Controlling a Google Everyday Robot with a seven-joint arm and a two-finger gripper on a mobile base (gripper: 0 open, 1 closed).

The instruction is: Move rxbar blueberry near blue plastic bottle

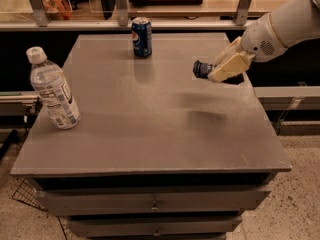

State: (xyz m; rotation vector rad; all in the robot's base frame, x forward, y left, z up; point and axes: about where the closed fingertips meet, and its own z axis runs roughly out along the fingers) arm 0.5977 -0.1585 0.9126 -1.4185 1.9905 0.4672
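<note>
Gripper [216, 72], over the right side of the counter [150, 134], pinches the rxbar blueberry [201, 68]. The bar's dark end juts out to the left, and it seems to be held clear of the surface for carrying. The blue plastic bottle [52, 96] stands well apart, upright at the left edge.

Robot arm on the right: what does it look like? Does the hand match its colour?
The arm is a smooth, rounded white shell, thick like a padded sleeve, with no loose cables showing. Its wrist end carries a small round patch of dots. The hand, above the back right part of the table, is cream-tan with blocky, flat-sided fingers.
</note>
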